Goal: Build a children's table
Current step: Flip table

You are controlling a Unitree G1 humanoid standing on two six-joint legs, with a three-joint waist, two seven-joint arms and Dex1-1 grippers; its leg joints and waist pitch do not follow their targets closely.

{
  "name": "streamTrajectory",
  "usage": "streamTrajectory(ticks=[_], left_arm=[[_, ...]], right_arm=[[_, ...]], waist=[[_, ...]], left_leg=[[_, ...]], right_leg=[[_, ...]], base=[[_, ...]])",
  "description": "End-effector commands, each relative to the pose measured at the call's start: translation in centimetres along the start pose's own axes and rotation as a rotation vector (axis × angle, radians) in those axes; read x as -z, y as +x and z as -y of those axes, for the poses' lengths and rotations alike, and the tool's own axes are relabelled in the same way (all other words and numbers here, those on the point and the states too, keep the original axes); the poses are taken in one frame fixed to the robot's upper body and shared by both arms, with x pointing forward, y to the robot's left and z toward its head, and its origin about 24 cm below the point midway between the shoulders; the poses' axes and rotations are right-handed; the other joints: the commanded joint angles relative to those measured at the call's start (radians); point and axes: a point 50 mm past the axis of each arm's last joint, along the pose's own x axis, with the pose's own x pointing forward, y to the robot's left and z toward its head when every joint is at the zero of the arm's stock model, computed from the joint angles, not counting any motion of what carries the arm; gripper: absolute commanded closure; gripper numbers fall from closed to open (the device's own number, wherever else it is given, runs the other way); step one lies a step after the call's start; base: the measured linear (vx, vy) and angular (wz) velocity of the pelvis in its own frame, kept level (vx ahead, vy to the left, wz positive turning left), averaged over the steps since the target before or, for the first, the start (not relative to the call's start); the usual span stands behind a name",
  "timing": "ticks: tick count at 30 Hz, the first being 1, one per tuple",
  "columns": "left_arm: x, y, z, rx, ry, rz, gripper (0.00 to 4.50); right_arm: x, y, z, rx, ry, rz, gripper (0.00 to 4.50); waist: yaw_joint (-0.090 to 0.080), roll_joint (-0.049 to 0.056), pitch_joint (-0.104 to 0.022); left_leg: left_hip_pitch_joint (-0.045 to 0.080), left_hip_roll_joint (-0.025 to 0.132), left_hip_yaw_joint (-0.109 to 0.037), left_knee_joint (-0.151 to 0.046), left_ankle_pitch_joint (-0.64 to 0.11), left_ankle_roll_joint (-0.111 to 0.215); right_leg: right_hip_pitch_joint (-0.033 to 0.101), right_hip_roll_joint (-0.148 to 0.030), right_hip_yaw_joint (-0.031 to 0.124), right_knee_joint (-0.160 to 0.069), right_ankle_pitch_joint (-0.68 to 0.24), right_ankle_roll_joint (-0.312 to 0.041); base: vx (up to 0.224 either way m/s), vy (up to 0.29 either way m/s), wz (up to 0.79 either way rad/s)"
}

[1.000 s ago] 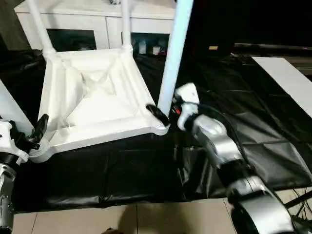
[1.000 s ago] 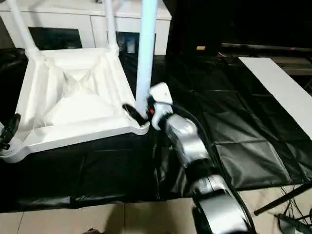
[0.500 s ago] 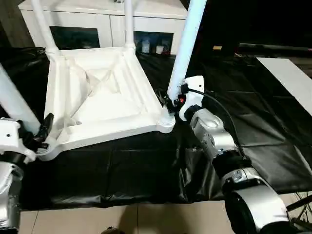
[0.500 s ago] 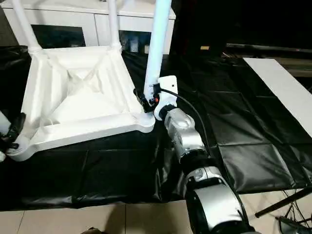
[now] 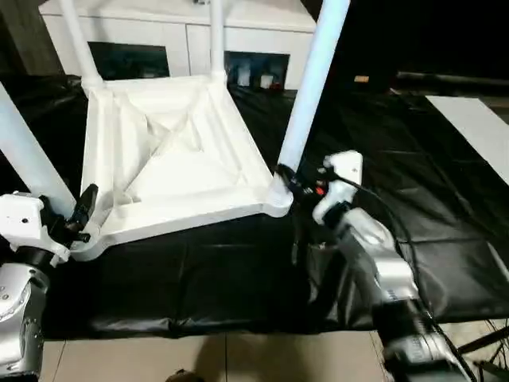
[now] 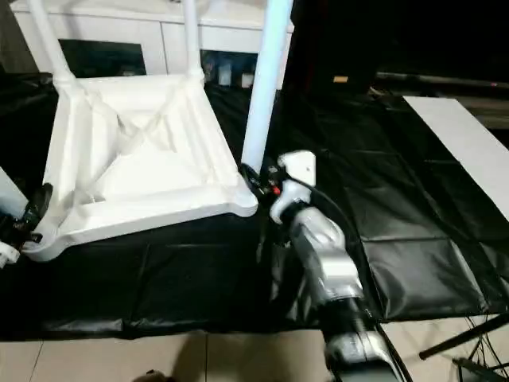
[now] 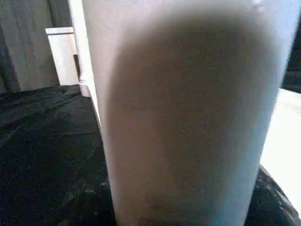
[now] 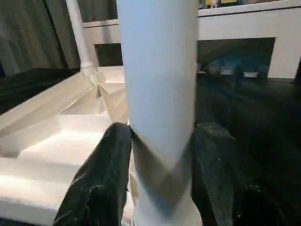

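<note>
Since a second ago, your right gripper (image 8: 160,155) has been closing in on the near-right leg (image 5: 312,83); its two black fingers (image 8: 101,183) are now pinching the base of that tube just above the corner socket. Your left gripper (image 5: 75,219) is standing at the near-left corner, fingers part-closed against the near-left leg (image 5: 24,155), which is looming close in the left wrist view; whether it is truly clamping, you cannot tell. The tabletop (image 5: 171,151) is lying upside down, ribbed side up, on the black sheet (image 5: 238,270) in front of the white cabinet (image 5: 183,32). All four legs are standing upright in their sockets, the two far legs (image 5: 216,36) included. By my judgement, the remaining work is confirming each leg is seated and turning the table over.
</note>
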Motion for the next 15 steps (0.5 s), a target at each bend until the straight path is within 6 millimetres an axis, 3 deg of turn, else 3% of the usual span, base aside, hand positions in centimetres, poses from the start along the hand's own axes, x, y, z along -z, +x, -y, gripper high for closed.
streamTrajectory(ticks=[1,4,8,10,11,13,15], left_arm=[[-0.4,0.1,0.3,0.012,0.009,0.01,2.5],[-0.4,0.2,0.3,0.01,0.012,0.009,2.5],[-0.2,0.5,0.6,0.023,0.009,0.007,2.5],[-0.2,0.6,0.6,0.024,0.008,0.008,2.5],[-0.2,0.6,0.7,0.029,0.01,0.01,2.5],[-0.4,0.7,0.8,0.034,0.013,0.012,2.5],[-0.5,0.6,0.8,0.035,0.015,0.013,2.5]], right_arm=[[-0.5,-1.0,0.5,0.008,-0.003,0.009,2.64],[-0.5,-1.8,0.4,-0.004,0.004,0.011,2.99],[-0.7,-1.3,0.8,0.012,0.007,0.027,3.22],[-0.9,-1.2,0.8,-0.001,0.03,0.035,2.85],[-1.1,-0.9,0.7,-0.026,0.022,0.035,2.82],[-1.4,-0.5,0.4,-0.086,0.006,0.024,2.81],[-1.5,-0.1,0.2,-0.131,-0.001,-0.001,2.39]], waist=[[-0.009,0.03,-0.051],[-0.01,0.028,-0.051],[-0.018,0.03,-0.047],[-0.023,0.03,-0.048],[-0.023,0.022,-0.049],[-0.022,0.026,-0.05],[-0.02,0.025,-0.052]], left_leg=[[0.033,0.034,-0.021,-0.095,-0.347,-0.056],[0.035,0.033,-0.02,-0.094,-0.362,-0.053],[0.035,0.033,-0.024,-0.097,-0.421,-0.063],[0.036,0.034,-0.026,-0.097,-0.434,-0.067],[0.036,0.034,-0.025,-0.096,-0.429,-0.064],[0.035,0.034,-0.026,-0.096,-0.416,-0.063],[0.035,0.034,-0.024,-0.095,-0.396,-0.058]], right_leg=[[0.017,-0.038,0.03,-0.067,-0.168,-0.127],[0.014,-0.038,0.031,-0.07,-0.185,-0.128],[0.007,-0.041,0.031,-0.08,-0.289,-0.124],[0.006,-0.041,0.031,-0.08,-0.302,-0.123],[0.006,-0.04,0.031,-0.08,-0.296,-0.122],[0.007,-0.041,0.031,-0.076,-0.277,-0.127],[0.009,-0.04,0.031,-0.073,-0.25,-0.134]], base=[[0.0,0.0,0.0],[0.0,0.0,0.0],[0.0,0.0,0.0],[0.0,0.0,0.0],[0.0,0.0,0.0],[0.0,0.0,0.0],[0.0,0.0,0.0]])
